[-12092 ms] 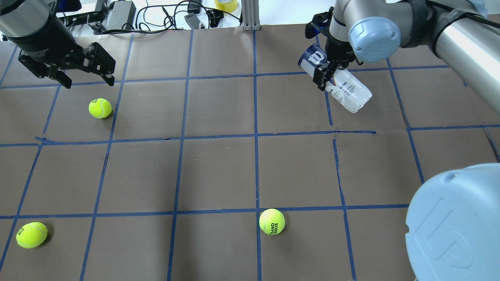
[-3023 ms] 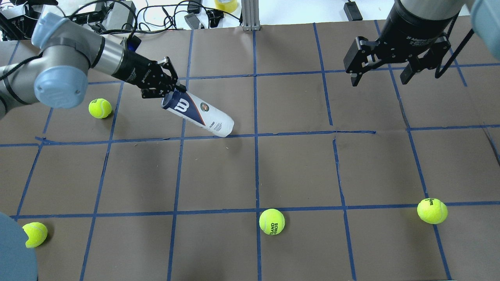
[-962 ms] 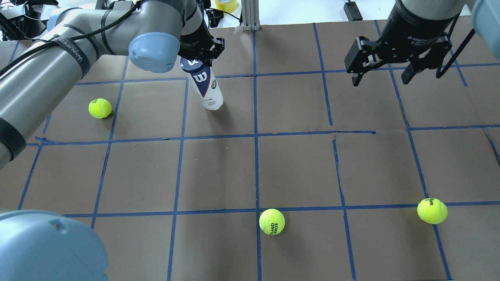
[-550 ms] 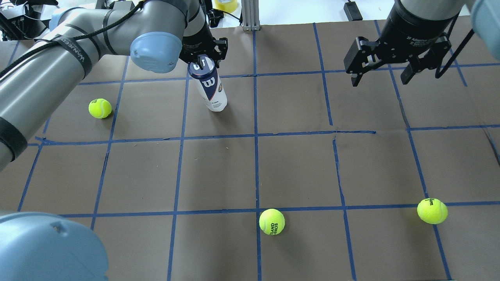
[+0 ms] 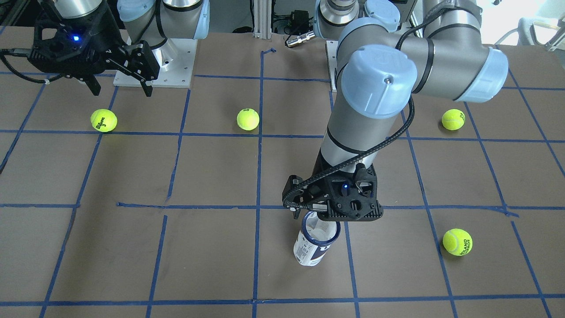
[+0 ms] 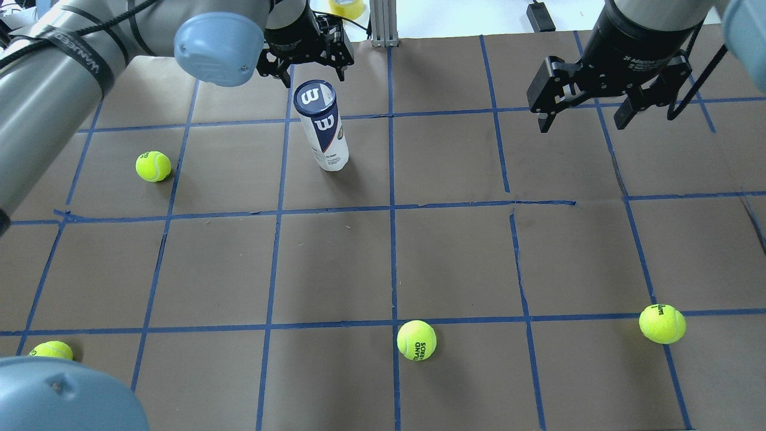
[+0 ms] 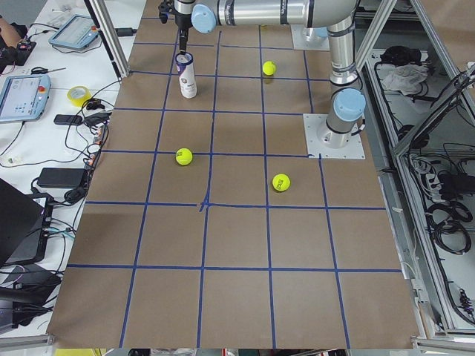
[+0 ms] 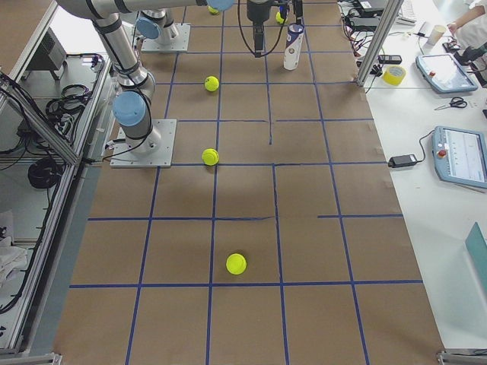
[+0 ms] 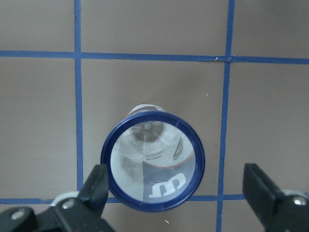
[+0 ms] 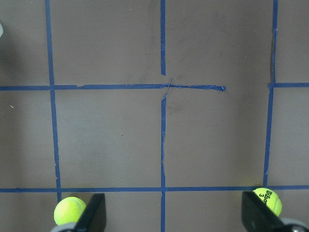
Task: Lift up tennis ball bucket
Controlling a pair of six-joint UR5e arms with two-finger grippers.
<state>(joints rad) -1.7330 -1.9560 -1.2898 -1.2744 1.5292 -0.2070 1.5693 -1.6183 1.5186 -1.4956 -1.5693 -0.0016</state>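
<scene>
The tennis ball bucket (image 6: 323, 129) is a clear tube with a navy rim and a white W logo. It stands upright on the brown table, free of any grip. It also shows in the front view (image 5: 314, 242), the left side view (image 7: 187, 74) and the right side view (image 8: 292, 46). My left gripper (image 6: 302, 70) is open just above and behind its top. In the left wrist view the bucket's open mouth (image 9: 152, 162) lies below and between the spread fingers (image 9: 96, 183). My right gripper (image 6: 583, 123) is open and empty, far to the right.
Tennis balls lie on the table: one left of the bucket (image 6: 153, 166), one near the front middle (image 6: 416, 340), one front right (image 6: 662, 323), one front left (image 6: 51, 349). Cables and a tape roll (image 6: 346, 7) sit beyond the far edge.
My left gripper has let go of the bucket's rim, opened and moved up and back. The bucket now stands upright on its own. The right arm is not moving.
</scene>
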